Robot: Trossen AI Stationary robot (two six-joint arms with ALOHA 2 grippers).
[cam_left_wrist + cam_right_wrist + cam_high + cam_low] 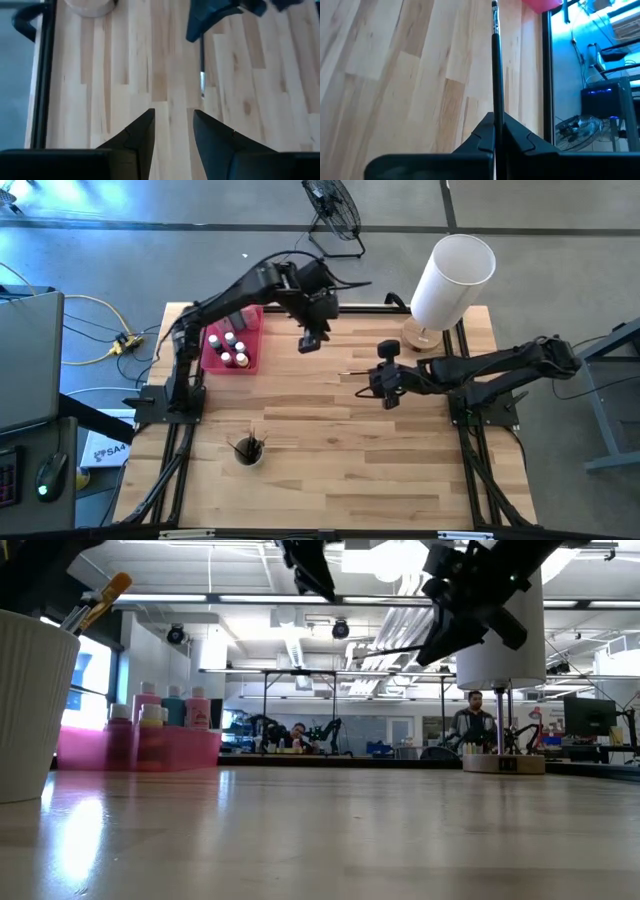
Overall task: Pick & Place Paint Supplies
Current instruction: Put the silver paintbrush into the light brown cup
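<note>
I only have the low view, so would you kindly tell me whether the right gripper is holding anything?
Observer: Yes, the right gripper is shut on a thin dark-handled brush.
Operator: And the left gripper, if you would?
Observer: The left gripper is open and empty, above the light wooden table.
Operator: Where does the cup stand from above?
Observer: The white ribbed cup stands on the left arm's side, apart from both grippers.

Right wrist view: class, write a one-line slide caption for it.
Right gripper shut on a thin dark paintbrush, held above the wooden table.
</note>
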